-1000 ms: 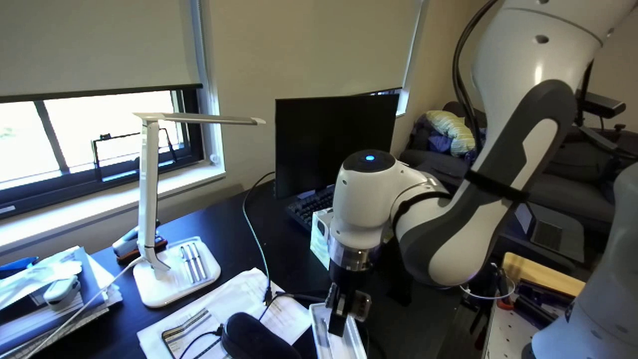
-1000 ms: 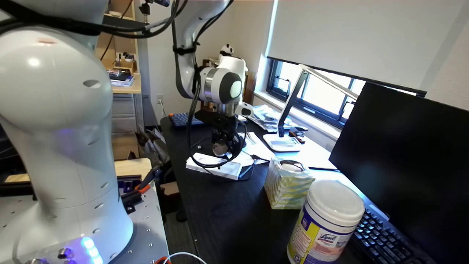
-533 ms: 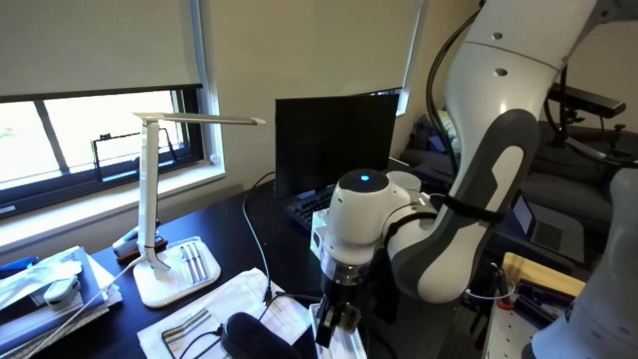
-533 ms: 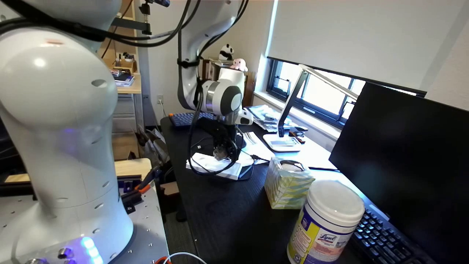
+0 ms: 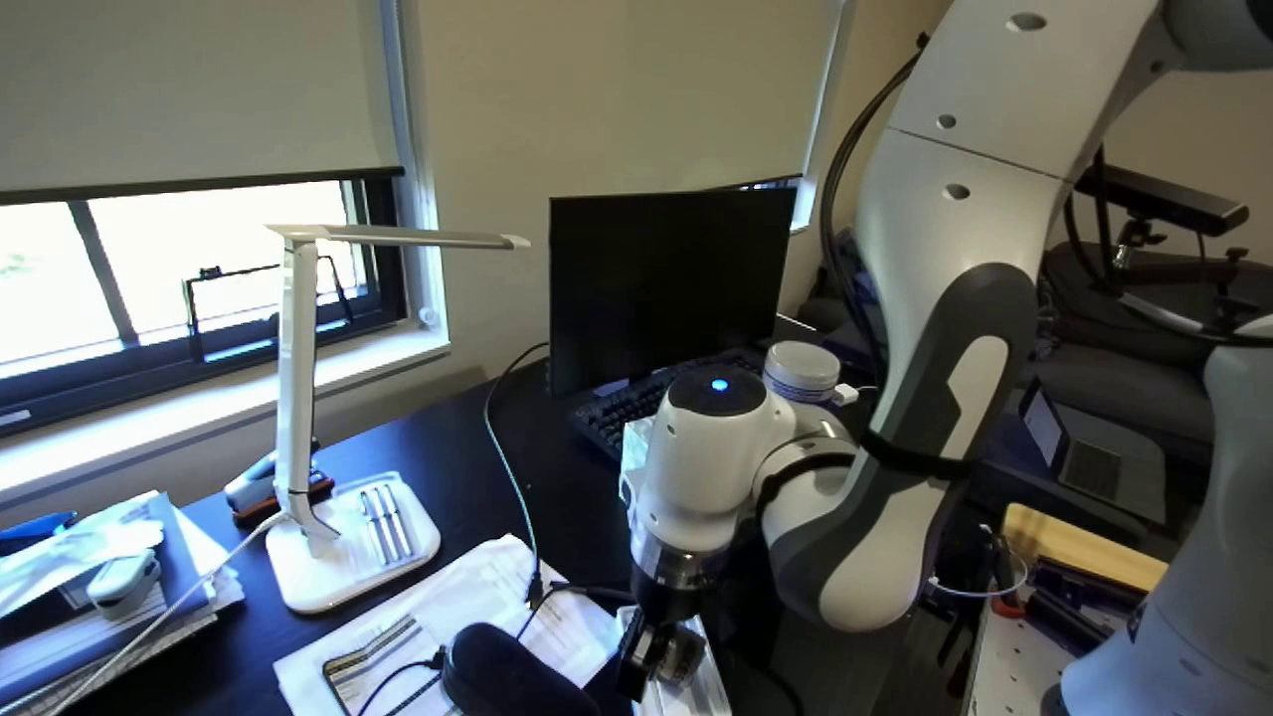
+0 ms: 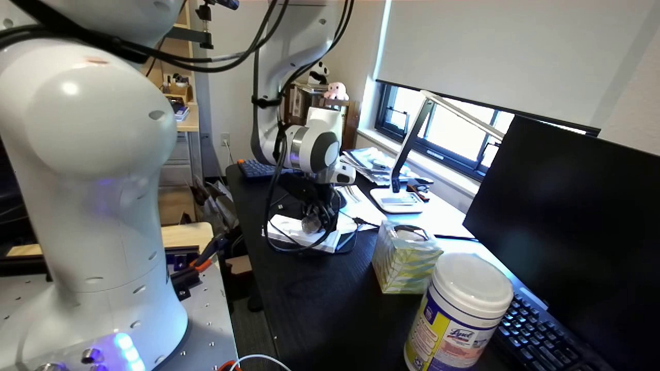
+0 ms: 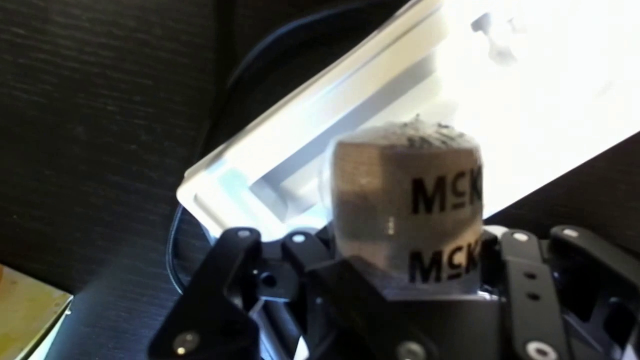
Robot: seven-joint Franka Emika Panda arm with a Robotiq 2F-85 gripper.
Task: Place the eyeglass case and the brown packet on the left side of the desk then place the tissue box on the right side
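Note:
The black eyeglass case lies on papers in an exterior view, left of my gripper. A flat rectangle with brown print, apparently the brown packet, lies on the papers left of the case, with a thin cable near it. The yellow-green tissue box stands upright on the dark desk; a yellow corner, likely of it, shows in the wrist view. My gripper is low over a white tray. A clear-taped block printed "McK" at the gripper hides its fingertips.
A white tub stands beside the tissue box, near the monitor and keyboard. A desk lamp and loose papers are farther left. Cables run across the papers and around the tray.
The arm and gripper have come down toward the white tray, also shifting left in an exterior view. The case, packet, tissue box and tray have not moved.

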